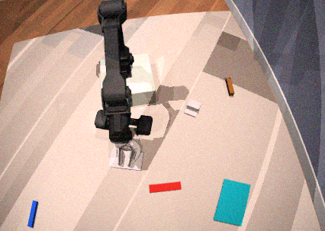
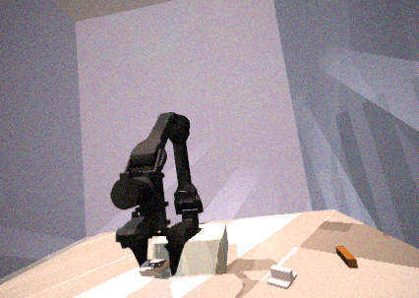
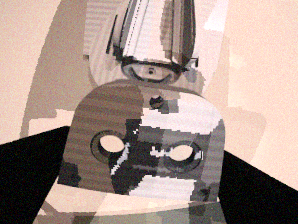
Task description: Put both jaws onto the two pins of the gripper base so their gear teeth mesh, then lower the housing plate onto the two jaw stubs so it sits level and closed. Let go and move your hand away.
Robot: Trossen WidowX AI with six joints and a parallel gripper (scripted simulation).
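My gripper [image 2: 158, 268] [image 3: 144, 145] is shut on the housing plate [image 3: 112, 107] [image 2: 153, 265], a grey plate with two large holes and rounded corners. A black finger is at each side edge. In the top view the hand hides the plate. The gripper base [image 1: 136, 165] [image 3: 96, 30] lies flat just ahead of the hand. Two upright jaws [image 1: 120, 155] [image 3: 142, 30] stand side by side on it, close together and roughly parallel. In the wrist view the plate's far edge overlaps the base's near rounded end. The pins and gear teeth are hidden.
A pale block [image 1: 142, 76] [image 2: 207, 251] stands beside the arm. A small white slotted holder [image 1: 192, 108] [image 2: 281, 275] is to the right. An orange bar [image 1: 230, 86] [image 2: 346, 257], red bar [image 1: 165, 187], teal rectangle [image 1: 232, 202] and blue bar [image 1: 33, 213] lie farther away.
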